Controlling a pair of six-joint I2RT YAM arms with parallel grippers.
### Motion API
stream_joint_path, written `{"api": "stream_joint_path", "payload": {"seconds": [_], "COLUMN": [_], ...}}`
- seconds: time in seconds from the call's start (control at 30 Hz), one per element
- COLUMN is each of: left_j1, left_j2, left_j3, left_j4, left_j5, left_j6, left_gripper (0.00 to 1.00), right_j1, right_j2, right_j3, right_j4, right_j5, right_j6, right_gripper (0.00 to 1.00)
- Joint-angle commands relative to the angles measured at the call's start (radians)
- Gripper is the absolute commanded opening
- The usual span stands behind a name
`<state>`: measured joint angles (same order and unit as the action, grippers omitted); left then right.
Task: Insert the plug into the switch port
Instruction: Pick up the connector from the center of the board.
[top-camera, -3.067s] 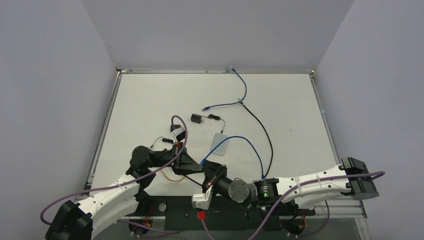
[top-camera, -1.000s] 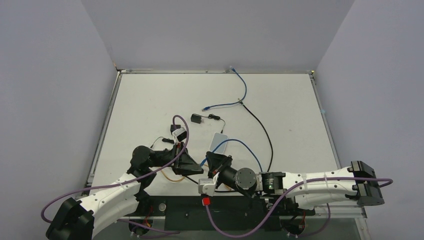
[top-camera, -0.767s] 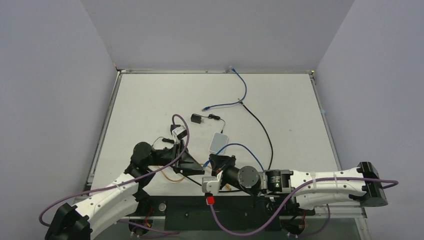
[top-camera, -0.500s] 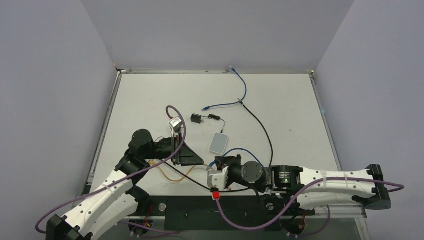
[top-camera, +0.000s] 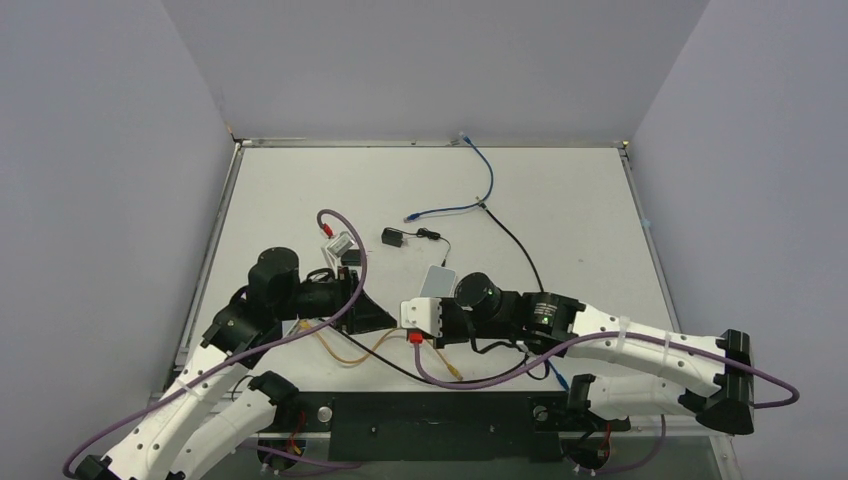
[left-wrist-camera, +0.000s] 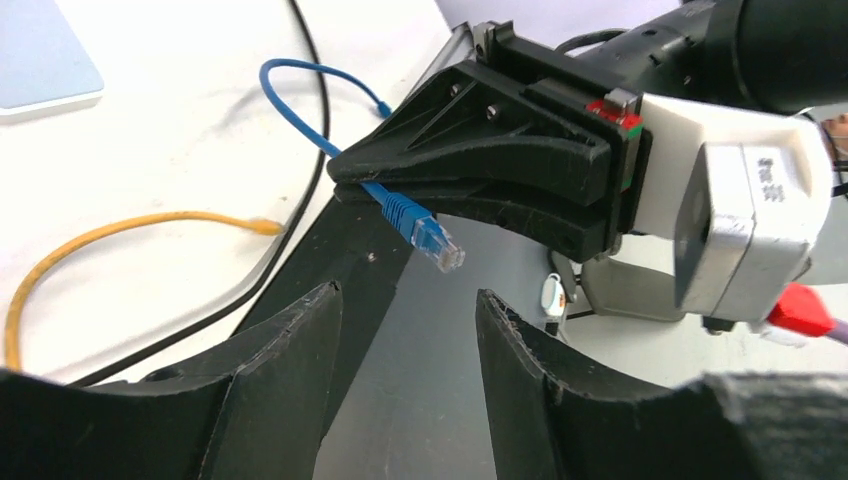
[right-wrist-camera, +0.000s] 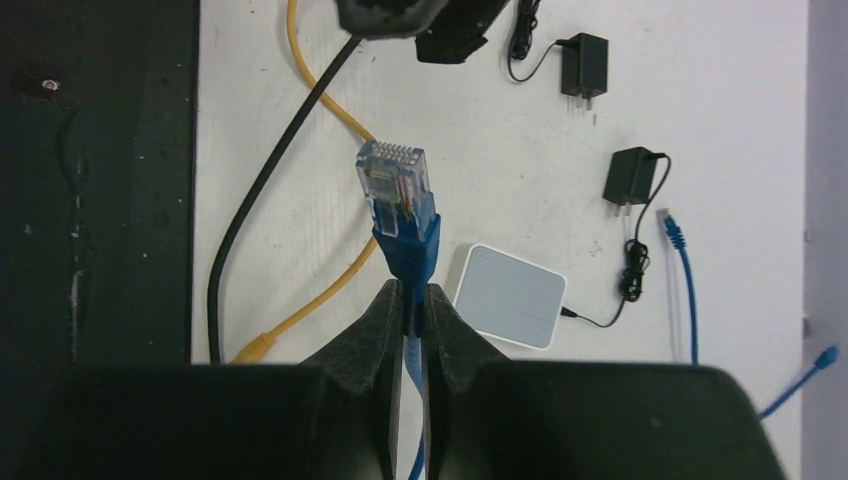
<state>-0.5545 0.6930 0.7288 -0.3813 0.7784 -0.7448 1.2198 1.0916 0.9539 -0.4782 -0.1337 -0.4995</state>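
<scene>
- The left gripper (left-wrist-camera: 405, 325) is standing half open at the bottom of the left wrist view, gripping nothing. It has been drawing back toward the upper edge of the top view.
- The right gripper (right-wrist-camera: 408, 292) is pinching the blue cable (left-wrist-camera: 300, 100) just behind the plug (right-wrist-camera: 397, 190), jaws almost closed. In the last second it has been coming down a little and swinging round, so the plug is now hanging in the air, probably for re-aiming.
- In the right wrist view, the plug's long axis is running bottom to top, its clear tip pointing at the frame's top.
- Beyond, to the plug's lower right, the white box (right-wrist-camera: 508, 295) is lying flat. The plug is aiming past it, and the switch port is not showing.
</scene>
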Motion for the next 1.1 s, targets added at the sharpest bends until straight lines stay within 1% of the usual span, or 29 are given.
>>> {"api": "stream_joint_path", "payload": {"seconds": [0.0,0.1,0.4,0.8,1.07], "left_j1": [0.004,0.004,0.004,0.004,0.004], "left_j2": [-0.019,-0.017,-0.018,-0.028,-0.002], "left_j3": [0.042,0.044,0.06,0.096,0.081], "left_j4": [-0.139,-0.174,-0.174,-0.187,-0.147], "left_j5": [-0.074,-0.106,-0.133,-0.143,-0.136], "left_j6": [0.147,0.174,0.179,0.182,0.171], "left_gripper": [0.49,0.49,0.49,0.49,0.49], "right_j1": [-0.044,-0.058,-0.088,-0.119,-0.119], "right_j2": [0.051,0.102,0.192,0.236,0.242], "right_j3": [0.076,0.111,0.17,0.175,0.186], "right_j4": [-0.014,-0.021,-0.021,-0.02,-0.007], "right_j5": [-0.174,-0.21,-0.28,-0.301,-0.321], "right_j6": [0.085,0.092,0.109,0.138,0.149], "right_gripper": [0.0,0.0,0.0,0.0,0.0]}}
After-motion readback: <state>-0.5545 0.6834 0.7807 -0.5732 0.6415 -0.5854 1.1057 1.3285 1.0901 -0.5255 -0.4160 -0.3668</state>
